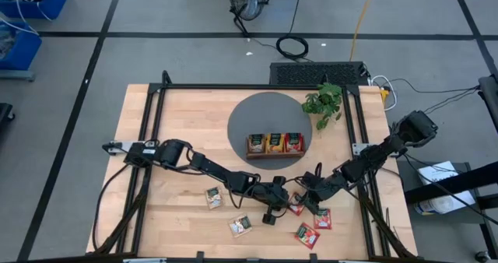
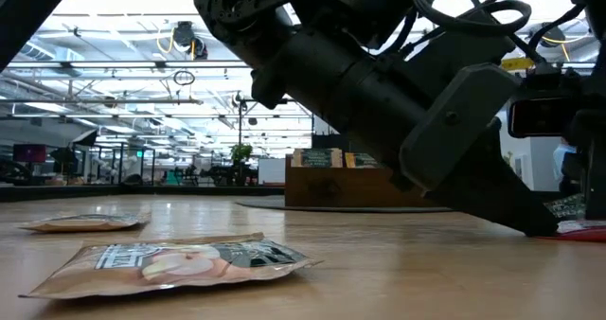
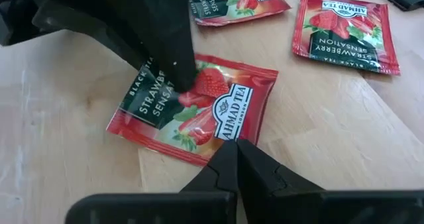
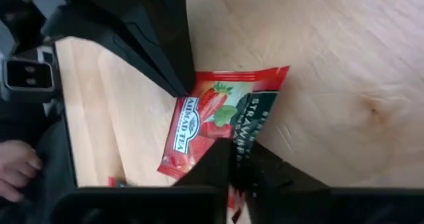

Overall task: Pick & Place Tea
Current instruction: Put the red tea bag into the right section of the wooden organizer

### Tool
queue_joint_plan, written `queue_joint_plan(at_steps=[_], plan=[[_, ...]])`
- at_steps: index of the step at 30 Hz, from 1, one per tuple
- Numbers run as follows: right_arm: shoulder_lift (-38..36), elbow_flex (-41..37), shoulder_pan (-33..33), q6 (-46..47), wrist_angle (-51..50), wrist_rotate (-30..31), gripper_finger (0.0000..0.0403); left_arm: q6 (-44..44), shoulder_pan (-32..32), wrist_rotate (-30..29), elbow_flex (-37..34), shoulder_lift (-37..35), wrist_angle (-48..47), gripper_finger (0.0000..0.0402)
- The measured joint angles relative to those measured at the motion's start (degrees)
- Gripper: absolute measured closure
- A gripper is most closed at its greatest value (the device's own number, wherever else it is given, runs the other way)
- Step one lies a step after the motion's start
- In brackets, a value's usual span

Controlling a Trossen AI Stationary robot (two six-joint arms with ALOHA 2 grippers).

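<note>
Red foil marks the strawberry tea sachet (image 3: pixel 195 108) that both arms meet over, lying flat on the wooden worktop (image 1: pixel 183 111) near its front edge, right of centre. It is square, so no long axis matters; what matters is which edge each tool reaches.

From the right wrist view, the right tool (image 4: pixel 233 159) is clenched on one edge of this sachet (image 4: pixel 222 121), its fingers pinching the foil. From the left wrist view, the left tool (image 3: pixel 235 151) is clenched with its tips together, just at the opposite edge of the sachet; I judge it is touching or steadying rather than holding. Both tools are equally close to the sachet, one from each side.

Counted from above, five sachets lie loose on the worktop: three red ones, namely this one (image 1: pixel 297 204), a second (image 1: pixel 322 218) and a third (image 1: pixel 306 234) just beyond it towards the front right, and two pale ones (image 1: pixel 214 198) (image 1: pixel 240 226) off to the left.

One wooden tray (image 1: pixel 275 156) with three compartments of upright sachets stands on a round grey mat (image 1: pixel 249 111), well behind the tools, so the lift must carry the sachet back toward it. One small green plant (image 1: pixel 325 103) sits at the mat's right rim.
</note>
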Motion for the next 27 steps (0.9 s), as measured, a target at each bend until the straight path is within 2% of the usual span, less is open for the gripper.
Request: queue_joint_plan(at_steps=[4,10,15,21,27], plan=[[0.0,0.0,0.0,-2.5,1.7,0.3,0.0395,2.7,0.0,-0.3,0.0,-1.7,-3.6,0.0381],[-0.9,0.2,0.0,-6.8,4.1,-0.1,0.0401,5.2,-1.1,-0.3,-0.3,-9.1,-16.2,0.0381],[-3.6,0.1,0.0,-10.9,3.0,-0.4,0.0402,3.5,-3.6,-0.2,-0.1,-15.8,-26.2,0.0380],[-7.9,0.2,0.0,-12.6,-1.7,-1.7,0.0402,0.5,-6.9,-0.6,-0.2,-18.0,-38.8,0.0380],[-12.7,0.5,-0.4,-15.9,-7.2,-2.0,0.0402,-3.7,-9.1,-8.6,-1.9,-18.3,-42.2,0.0380]])
